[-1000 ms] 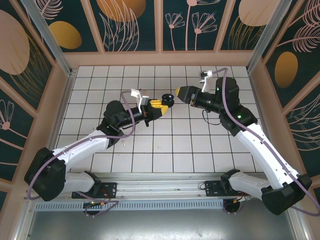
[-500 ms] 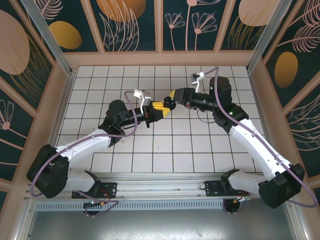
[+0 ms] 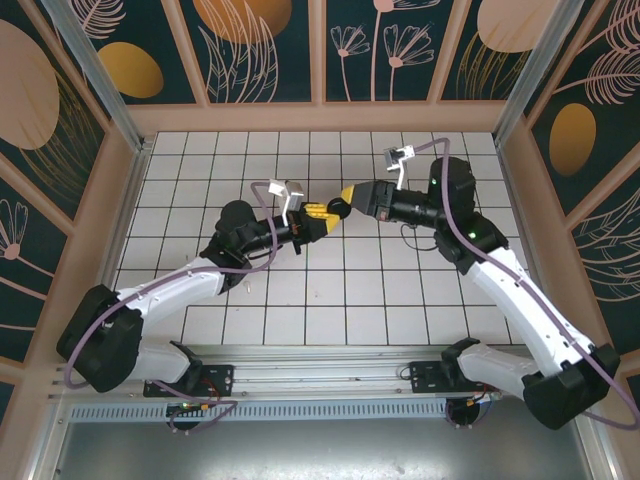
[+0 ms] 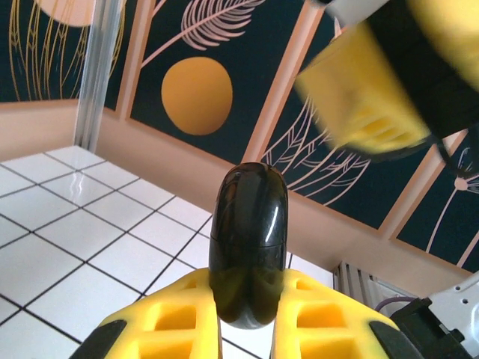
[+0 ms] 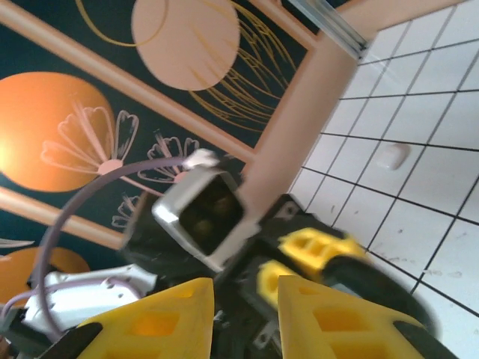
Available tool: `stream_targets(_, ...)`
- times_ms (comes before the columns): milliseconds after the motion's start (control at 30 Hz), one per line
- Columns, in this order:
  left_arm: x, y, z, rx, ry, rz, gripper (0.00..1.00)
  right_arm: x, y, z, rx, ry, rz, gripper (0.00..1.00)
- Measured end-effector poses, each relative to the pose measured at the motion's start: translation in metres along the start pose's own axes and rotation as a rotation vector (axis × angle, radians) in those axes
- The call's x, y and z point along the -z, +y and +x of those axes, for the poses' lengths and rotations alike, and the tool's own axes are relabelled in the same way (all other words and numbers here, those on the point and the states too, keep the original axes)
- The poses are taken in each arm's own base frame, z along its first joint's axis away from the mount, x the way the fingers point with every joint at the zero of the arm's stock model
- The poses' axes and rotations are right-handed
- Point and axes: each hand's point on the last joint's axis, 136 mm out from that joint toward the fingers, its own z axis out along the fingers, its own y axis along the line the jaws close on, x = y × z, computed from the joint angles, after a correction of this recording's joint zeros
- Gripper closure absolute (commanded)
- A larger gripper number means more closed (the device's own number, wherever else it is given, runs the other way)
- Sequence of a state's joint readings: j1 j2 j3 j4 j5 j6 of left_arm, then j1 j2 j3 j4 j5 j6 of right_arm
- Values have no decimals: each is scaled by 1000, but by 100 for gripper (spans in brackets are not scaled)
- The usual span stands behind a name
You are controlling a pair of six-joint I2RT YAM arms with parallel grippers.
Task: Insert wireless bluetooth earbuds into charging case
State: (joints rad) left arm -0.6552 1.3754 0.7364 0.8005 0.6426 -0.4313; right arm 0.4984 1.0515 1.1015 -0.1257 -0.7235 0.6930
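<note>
White tiled table, thin dark lines between the squares, one small white earbud lying alone on a tile

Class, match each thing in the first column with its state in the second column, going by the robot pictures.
Column one:
1. black case
2. white bud
3. right gripper
4. left gripper

Column two:
a. lies on a white tile
b. jaws apart, nothing between them
c. gripped between yellow fingers
d. shut on something

Pairs: 1-c, 2-a, 3-b, 4-d
</note>
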Motion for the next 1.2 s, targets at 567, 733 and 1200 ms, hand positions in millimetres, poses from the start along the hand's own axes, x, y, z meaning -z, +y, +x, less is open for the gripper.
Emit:
stream_targets(567, 19, 82, 26, 225, 62, -261, 100, 14, -88, 10, -73, -109, 373, 51)
stream_targets(733, 46, 152, 53, 397, 95, -417, 100, 8, -127, 24, -154, -82, 482, 50)
stream_targets(1200, 124, 319, 90, 702, 145, -798, 100, -18, -174, 51, -246, 12, 565, 49)
